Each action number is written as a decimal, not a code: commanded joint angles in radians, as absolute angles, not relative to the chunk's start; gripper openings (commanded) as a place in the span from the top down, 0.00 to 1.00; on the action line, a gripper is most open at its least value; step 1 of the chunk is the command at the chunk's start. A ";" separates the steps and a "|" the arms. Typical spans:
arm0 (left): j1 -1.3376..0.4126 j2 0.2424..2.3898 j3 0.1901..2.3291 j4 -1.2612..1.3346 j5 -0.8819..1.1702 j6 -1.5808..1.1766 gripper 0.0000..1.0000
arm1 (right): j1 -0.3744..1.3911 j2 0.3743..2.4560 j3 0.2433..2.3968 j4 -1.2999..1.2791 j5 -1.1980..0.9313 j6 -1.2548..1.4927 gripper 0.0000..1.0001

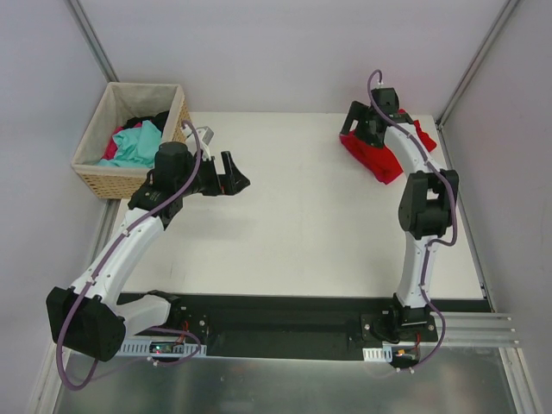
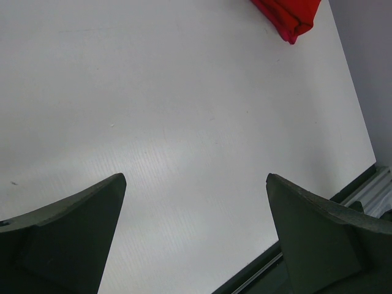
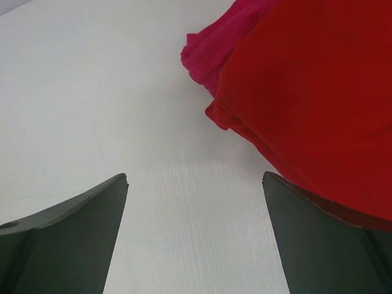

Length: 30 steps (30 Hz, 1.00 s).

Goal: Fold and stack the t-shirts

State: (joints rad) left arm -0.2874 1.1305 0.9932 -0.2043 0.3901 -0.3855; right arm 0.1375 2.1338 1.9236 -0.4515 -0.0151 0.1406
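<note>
A bright red t-shirt lies folded at the table's back right, over a magenta t-shirt whose edge sticks out from under it. My right gripper hovers at the left edge of this pile, open. In the right wrist view the gripper has bare table between its fingers, and the red shirt is beside its right finger. Teal, magenta and black shirts lie bunched in the basket. My left gripper is open over bare table right of the basket, holding nothing.
The woven tan basket stands off the table's back left corner. Grey walls with metal posts close in the back and sides. The black base rail runs along the near edge. The red pile's corner shows far off in the left wrist view.
</note>
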 commanded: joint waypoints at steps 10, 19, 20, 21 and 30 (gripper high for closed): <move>-0.291 1.143 1.023 -0.167 0.362 -0.377 0.01 | 0.091 2.233 1.999 -0.419 -0.026 0.135 0.03; -0.291 1.169 1.046 -0.167 0.348 -0.367 0.01 | 0.087 2.370 2.117 -0.443 -0.081 0.172 0.03; -0.291 1.175 1.049 -0.166 0.348 -0.364 0.01 | 0.087 2.399 2.134 -0.448 -0.086 0.182 0.03; -0.291 1.177 1.049 -0.166 0.347 -0.362 0.01 | 0.087 2.413 2.146 -0.451 -0.095 0.189 0.03; -0.291 1.203 1.072 -0.170 0.342 -0.347 0.01 | 0.087 2.552 2.289 -0.390 -0.186 0.334 0.03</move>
